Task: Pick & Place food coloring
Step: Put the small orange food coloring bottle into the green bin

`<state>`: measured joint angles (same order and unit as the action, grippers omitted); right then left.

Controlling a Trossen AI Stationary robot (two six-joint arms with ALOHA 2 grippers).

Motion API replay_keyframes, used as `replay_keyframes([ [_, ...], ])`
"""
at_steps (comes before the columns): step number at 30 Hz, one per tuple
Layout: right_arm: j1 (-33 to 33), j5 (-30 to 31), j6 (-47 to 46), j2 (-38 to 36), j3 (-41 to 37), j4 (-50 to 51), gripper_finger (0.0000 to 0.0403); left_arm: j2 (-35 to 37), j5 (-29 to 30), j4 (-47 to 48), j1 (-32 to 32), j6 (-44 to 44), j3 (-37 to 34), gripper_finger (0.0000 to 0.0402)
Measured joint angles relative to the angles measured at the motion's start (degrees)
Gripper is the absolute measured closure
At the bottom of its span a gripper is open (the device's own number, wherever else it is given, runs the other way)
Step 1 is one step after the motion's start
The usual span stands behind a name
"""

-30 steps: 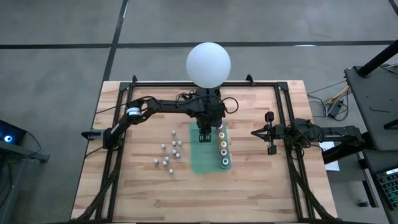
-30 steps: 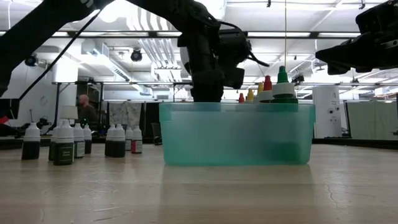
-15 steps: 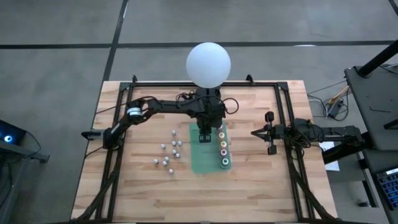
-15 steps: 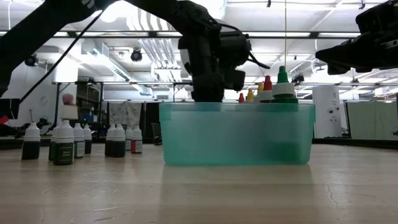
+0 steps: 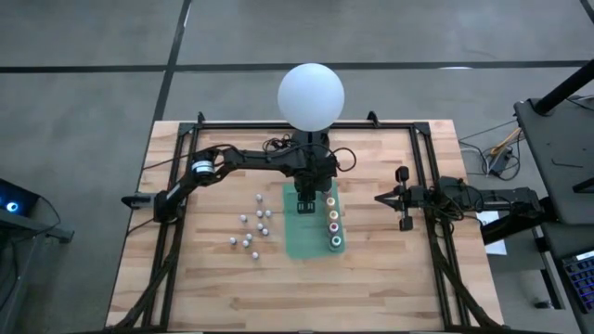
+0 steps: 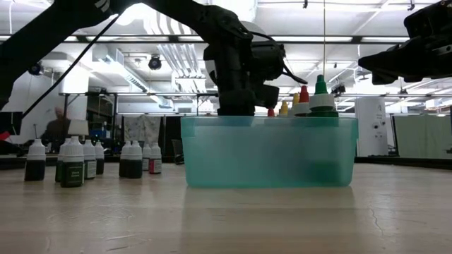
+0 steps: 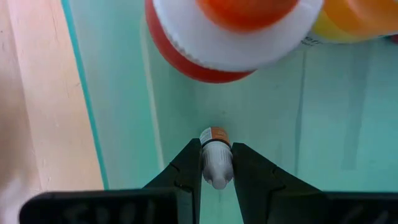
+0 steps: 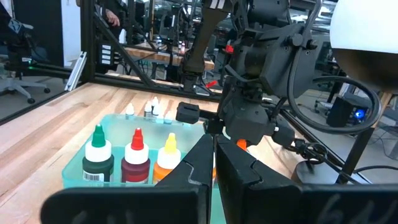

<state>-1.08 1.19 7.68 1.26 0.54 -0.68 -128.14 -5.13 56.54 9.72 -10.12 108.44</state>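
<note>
Over the green bin (image 5: 313,243), around 12 o'clock from table center, the left gripper (image 7: 216,163) pinches a small whitish bottle (image 7: 215,155); it should probably lower gently before letting go.

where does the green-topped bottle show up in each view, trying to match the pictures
High view: green-topped bottle at the near end of the row in the green bin.
Low view: tallest cap above the bin's right side.
Left wrist view: not in it.
Right wrist view: leftmost of the standing bottles, at the bin's corner.
Shared landmark: the green bin, seen in all four views.
</note>
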Motion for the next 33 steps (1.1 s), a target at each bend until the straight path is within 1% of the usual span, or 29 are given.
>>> replay_keyframes([
  [33, 0.0, 0.0, -0.1, 0.0, 0.0, 0.0, 0.0394, 0.0, 0.5, 0.1, 0.0, -0.8, 0.3, 0.0353],
])
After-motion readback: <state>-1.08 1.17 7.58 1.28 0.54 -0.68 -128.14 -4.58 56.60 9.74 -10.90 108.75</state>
